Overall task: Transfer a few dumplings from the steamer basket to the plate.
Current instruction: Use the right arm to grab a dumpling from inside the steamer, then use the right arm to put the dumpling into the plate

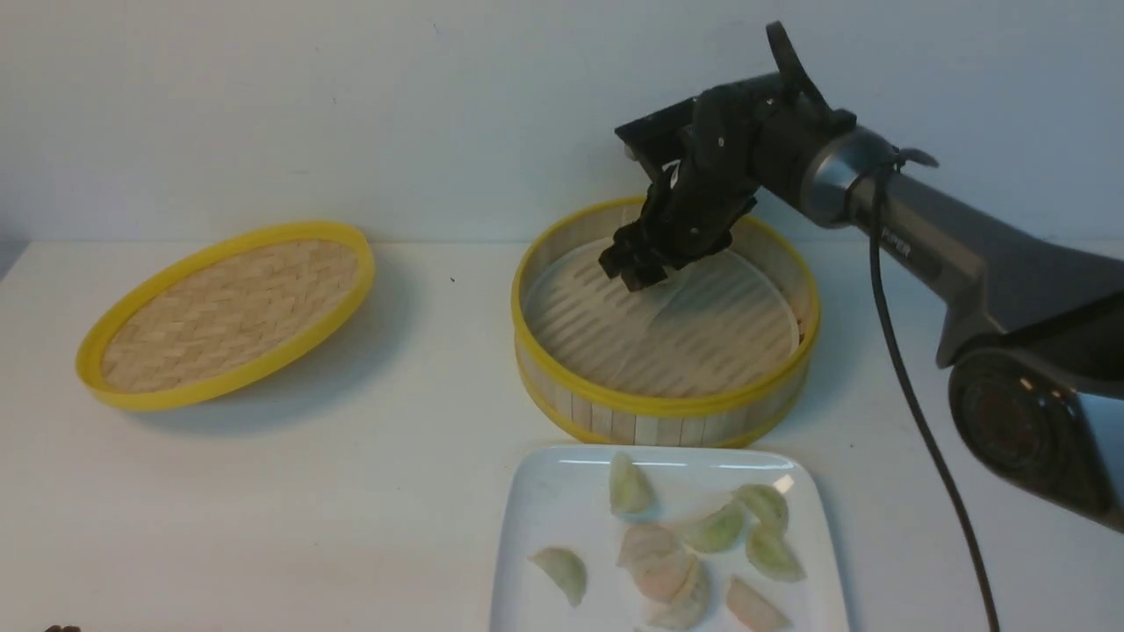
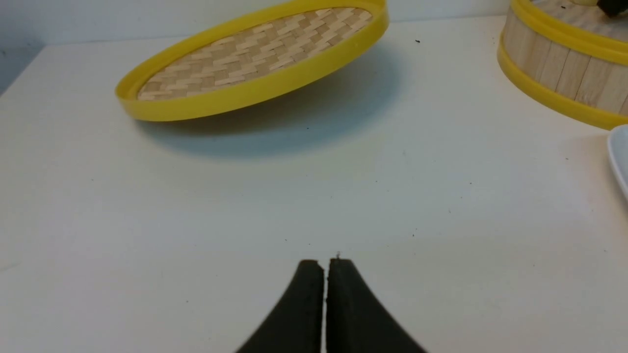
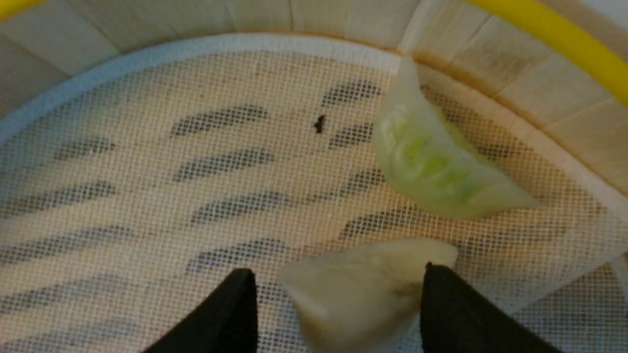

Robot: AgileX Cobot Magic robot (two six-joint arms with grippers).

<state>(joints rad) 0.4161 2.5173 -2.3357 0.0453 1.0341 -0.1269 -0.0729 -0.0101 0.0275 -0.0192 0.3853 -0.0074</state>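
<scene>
The steamer basket [image 1: 667,408] stands at mid-table, and my right gripper [image 1: 632,263] reaches down into its far left part. In the right wrist view that gripper [image 3: 338,269] is open around a whitish dumpling [image 3: 358,289] lying on the mesh liner [image 3: 147,171]. One finger touches the dumpling; the other stands apart from it. A pale green dumpling [image 3: 431,171] lies beyond, against the basket wall [image 3: 539,83]. The white plate [image 1: 544,500] in front of the basket holds several dumplings [image 1: 630,484]. My left gripper [image 2: 325,262] is shut and empty over the bare table.
The flat woven lid [image 1: 228,312] with its yellow rim lies tilted at the left of the table, ahead of the left gripper. A black cable [image 1: 913,395] hangs from the right arm beside the basket. The plate's edge [image 2: 619,157] shows in the left wrist view.
</scene>
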